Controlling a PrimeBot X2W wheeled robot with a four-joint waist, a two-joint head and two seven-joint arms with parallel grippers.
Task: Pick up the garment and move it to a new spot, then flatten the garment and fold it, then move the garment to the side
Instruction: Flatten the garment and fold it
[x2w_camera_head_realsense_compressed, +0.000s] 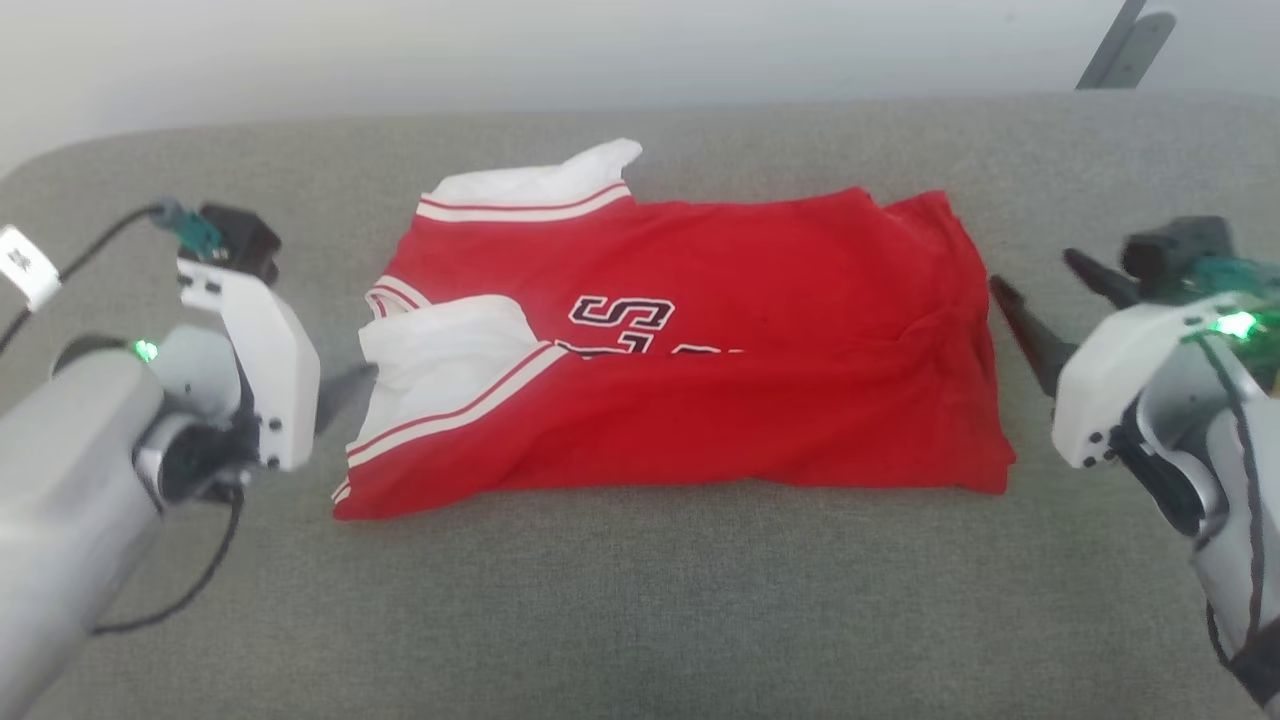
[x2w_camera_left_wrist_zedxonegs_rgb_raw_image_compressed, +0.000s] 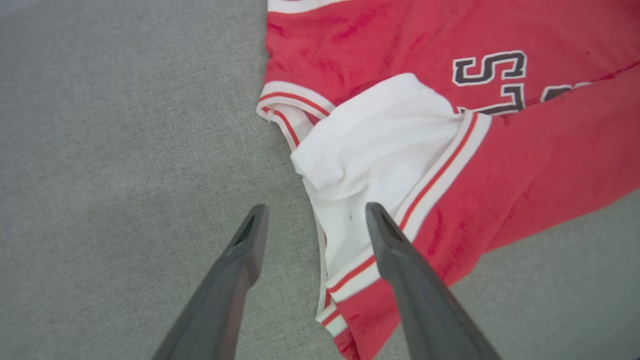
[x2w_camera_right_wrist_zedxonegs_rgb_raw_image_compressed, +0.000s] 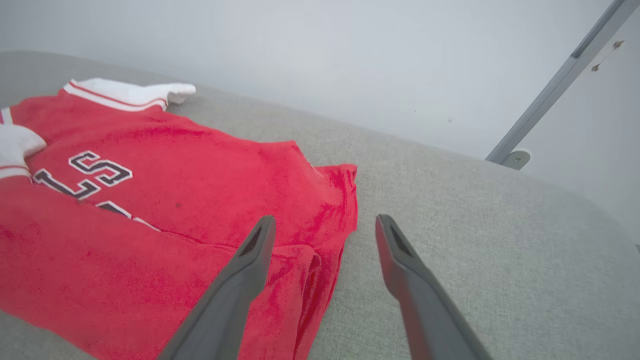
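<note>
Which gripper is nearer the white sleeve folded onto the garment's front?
Left. The left gripper, open, is right beside the white sleeve; the right gripper, open, is off the opposite end of the garment.

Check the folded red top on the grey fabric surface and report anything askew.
The bright red soft-fabric top is folded unevenly. One white sleeve sticks out past the far left corner, the other white sleeve lies bunched on top, and the right edge is rumpled with layers misaligned.

The garment lies on the padded surface between the left tool and the right tool
</note>
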